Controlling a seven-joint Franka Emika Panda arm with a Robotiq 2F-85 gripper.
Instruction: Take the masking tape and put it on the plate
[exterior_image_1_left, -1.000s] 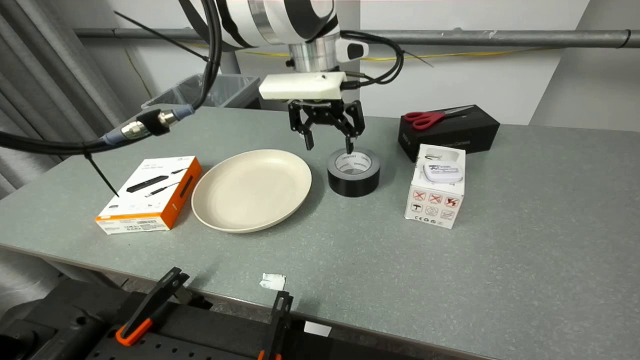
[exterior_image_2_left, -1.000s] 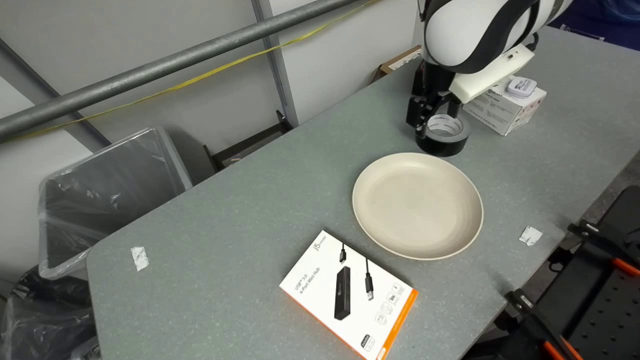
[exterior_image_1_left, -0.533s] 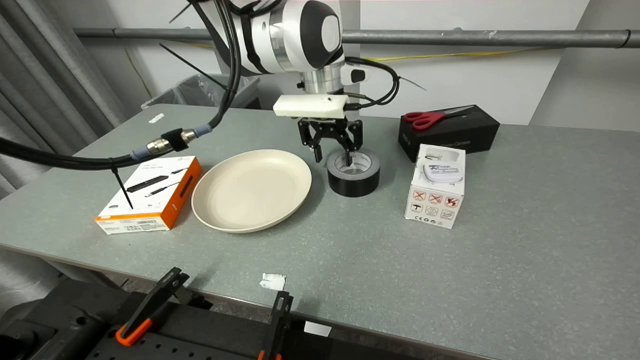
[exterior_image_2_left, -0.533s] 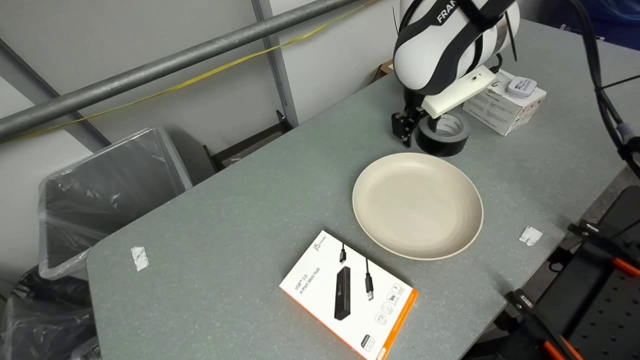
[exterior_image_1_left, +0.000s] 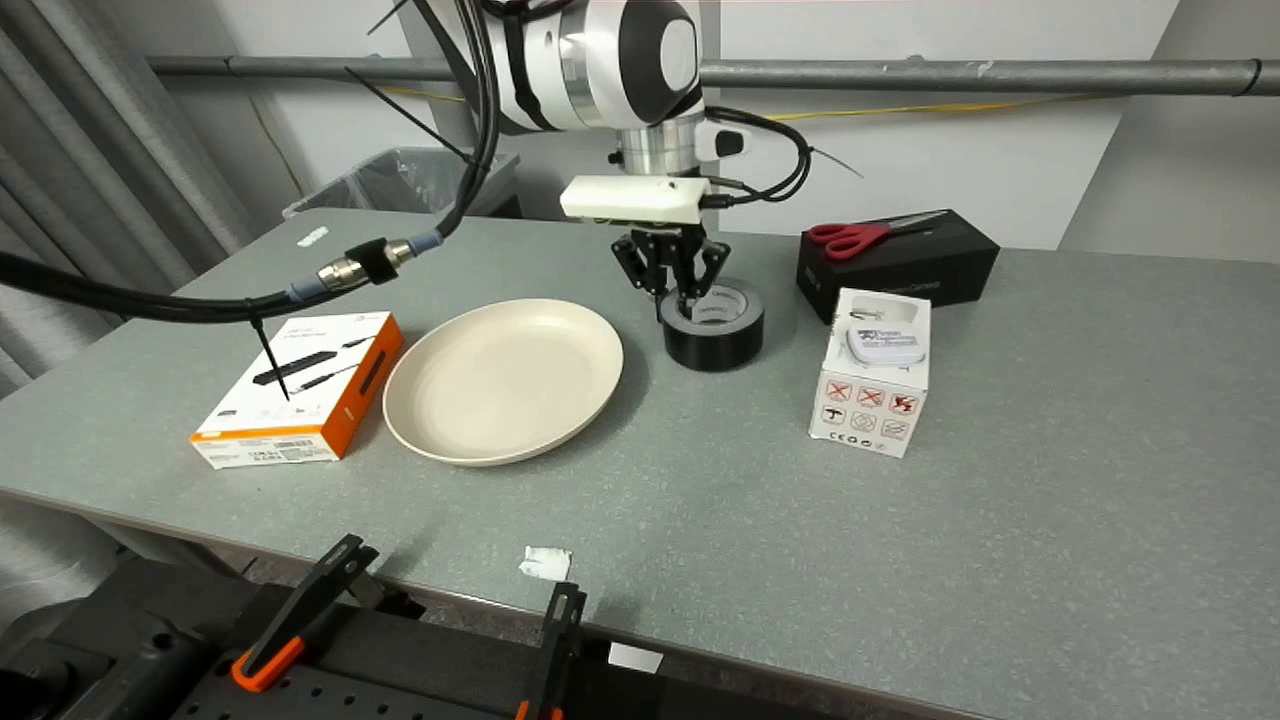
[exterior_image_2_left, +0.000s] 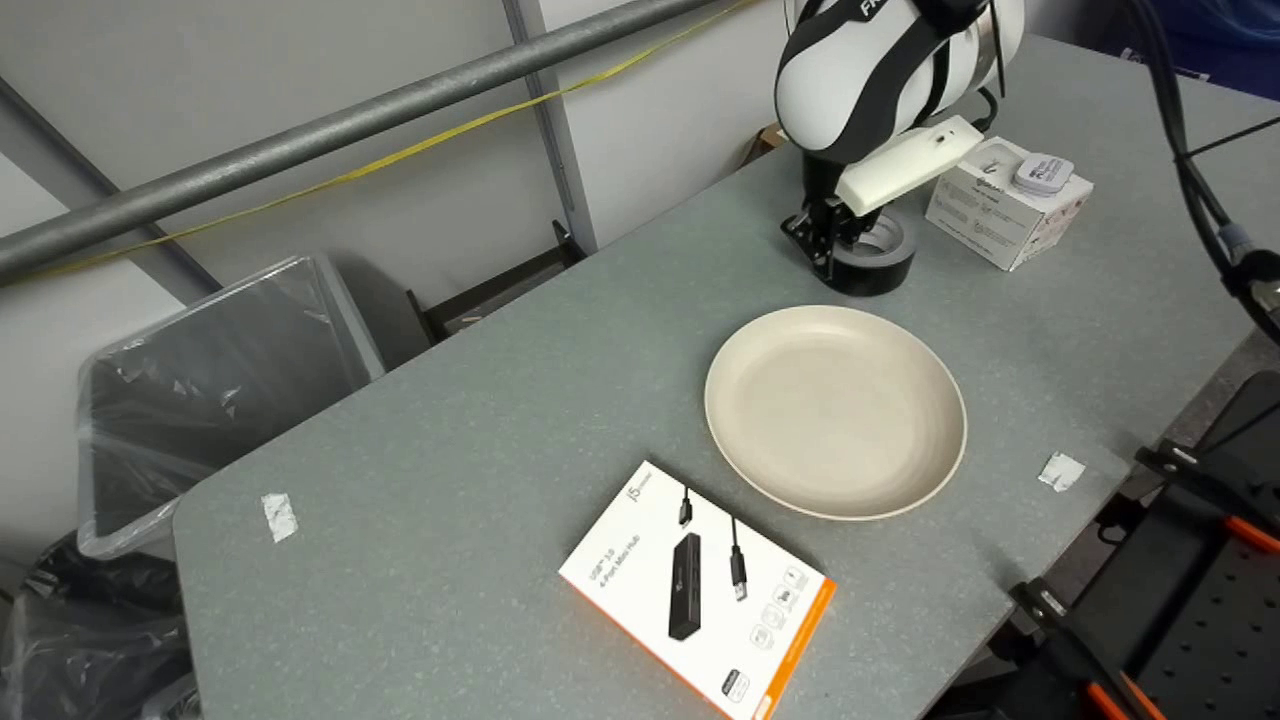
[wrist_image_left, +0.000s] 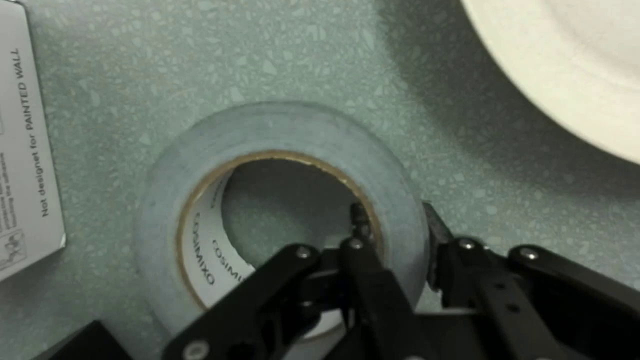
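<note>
The masking tape (exterior_image_1_left: 714, 350) is a black roll with a grey top face and a pale printed core. My gripper (exterior_image_1_left: 673, 312) is shut on its wall, on the side towards the plate. In the wrist view the gripper (wrist_image_left: 397, 220) has one finger inside the ring and the other against the outer side. The roll (exterior_image_2_left: 880, 278) looks level; whether it touches the table or hangs just above it I cannot tell. Beside it lies the round cream plate (exterior_image_1_left: 505, 380), bare inside, whose rim (wrist_image_left: 520, 85) shows at the wrist view's upper right.
Beyond the plate lies a flat white box (exterior_image_2_left: 700, 600) with orange edges. Past the roll stand a white box (exterior_image_1_left: 868, 410) bearing a small white case (exterior_image_1_left: 886, 343) and a black box (exterior_image_1_left: 915, 275) with red scissors (exterior_image_1_left: 850, 240). Dark clamps (exterior_image_1_left: 310, 605) grip the table's front edge.
My gripper has come down over the roll's wall and closed on it. Since half a second ago, gripper and roll have shifted slightly together, upward in both exterior views. The plate has stayed put.
</note>
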